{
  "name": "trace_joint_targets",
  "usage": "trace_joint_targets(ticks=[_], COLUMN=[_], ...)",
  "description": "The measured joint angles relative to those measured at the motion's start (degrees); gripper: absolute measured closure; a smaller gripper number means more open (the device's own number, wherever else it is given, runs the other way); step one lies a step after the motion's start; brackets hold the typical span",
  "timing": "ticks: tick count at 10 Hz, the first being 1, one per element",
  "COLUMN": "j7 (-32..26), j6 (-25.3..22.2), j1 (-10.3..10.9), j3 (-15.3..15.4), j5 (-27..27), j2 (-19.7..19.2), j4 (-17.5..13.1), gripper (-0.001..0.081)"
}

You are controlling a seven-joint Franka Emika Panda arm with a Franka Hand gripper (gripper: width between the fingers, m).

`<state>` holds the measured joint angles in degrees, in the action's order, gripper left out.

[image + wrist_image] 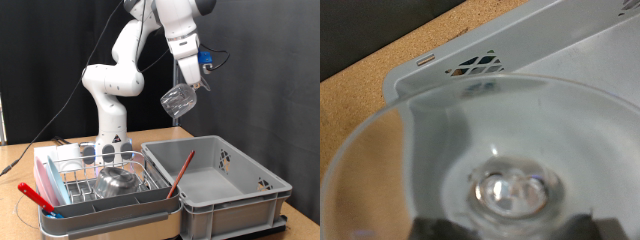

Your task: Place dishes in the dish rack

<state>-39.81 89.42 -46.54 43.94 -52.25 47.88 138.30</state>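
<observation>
A robot arm's tool (184,82) is closed on the stem of a clear wine glass, held tilted high above the grey plastic crate (215,185). The glass looks light, rigid, slippery and breakable; the stem suits gripping. A steel bowl (118,181) sits in the dish rack (100,175) on the tabletop (12,165).

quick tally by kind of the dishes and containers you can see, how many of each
Wine glass: 1, in the gripper held high
Steel bowl: 1
Dish rack: 1
Grey crate: 1
Plates: 2
Total: 6
</observation>
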Motion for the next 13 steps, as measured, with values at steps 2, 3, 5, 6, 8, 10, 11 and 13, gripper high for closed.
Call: trace_joint_targets(ticks=[2,3,5,6,8,10,11,13], j7=[-11.74,-18.1,-31.82,-37.58,-40.02,-40.86,-43.27,-47.93], j6=[-4.03,-5.62,-6.79,-7.2,-7.91,-7.87,-7.6,-5.09], j1=[0.86,0.99,1.05,1.04,0.99,1.02,1.04,1.04], j3=[-1.94,-2.77,-3.93,-4.43,-4.76,-4.51,-4.39,-3.41], j5=[0.27,1.22,2.91,3.45,3.58,3.58,3.58,3.58], j2=[-0.84,-1.76,-3.79,-4.91,-6.94,-6.55,-6.56,-6.63], j4=[-0.59,-1.13,-1.43,-1.45,-2.19,-2.13,-2.12,-1.99], gripper=[0.0703,0.0707,0.0707,0.0729,0.0801,0.0801,0.0801,0.0801])
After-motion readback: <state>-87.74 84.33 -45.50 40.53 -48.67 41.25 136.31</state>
